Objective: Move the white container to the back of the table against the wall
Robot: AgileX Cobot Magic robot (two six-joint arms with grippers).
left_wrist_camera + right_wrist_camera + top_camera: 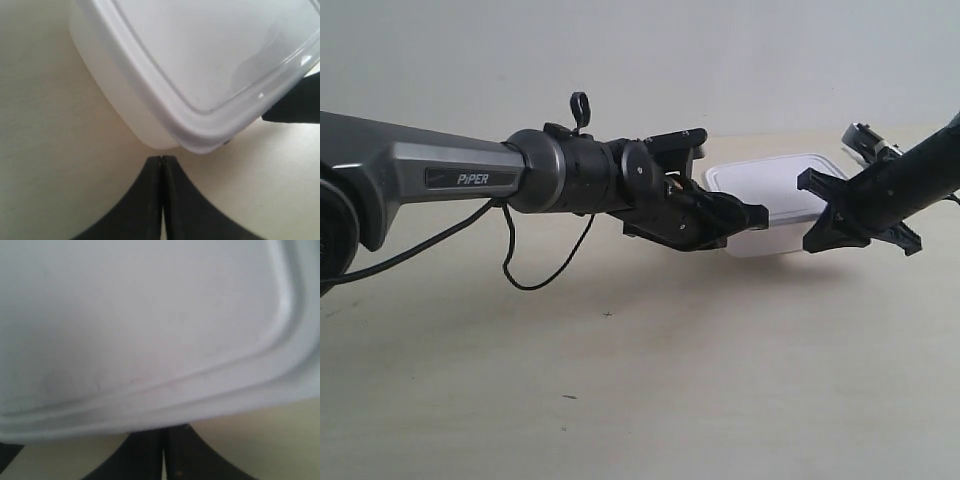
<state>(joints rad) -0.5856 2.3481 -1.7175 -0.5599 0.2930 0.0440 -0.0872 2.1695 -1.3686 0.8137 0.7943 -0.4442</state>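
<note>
The white container [770, 185] lies lidded on the pale table [670, 380], a short way in front of the grey-white wall [620, 60]. My left gripper [161, 158] is shut and empty, its tips almost touching a rounded corner of the container [200, 60]. In the exterior view it is the gripper [755, 215] of the arm at the view's left. My right gripper [162, 431] is shut too, its tips tucked under the rim of the lid [150, 315], on the container's other end [817, 212].
A black cable [520, 270] hangs in a loop under the arm at the exterior view's left. The other gripper's dark finger [300, 105] shows beside the container in the left wrist view. Bare table stretches toward the front.
</note>
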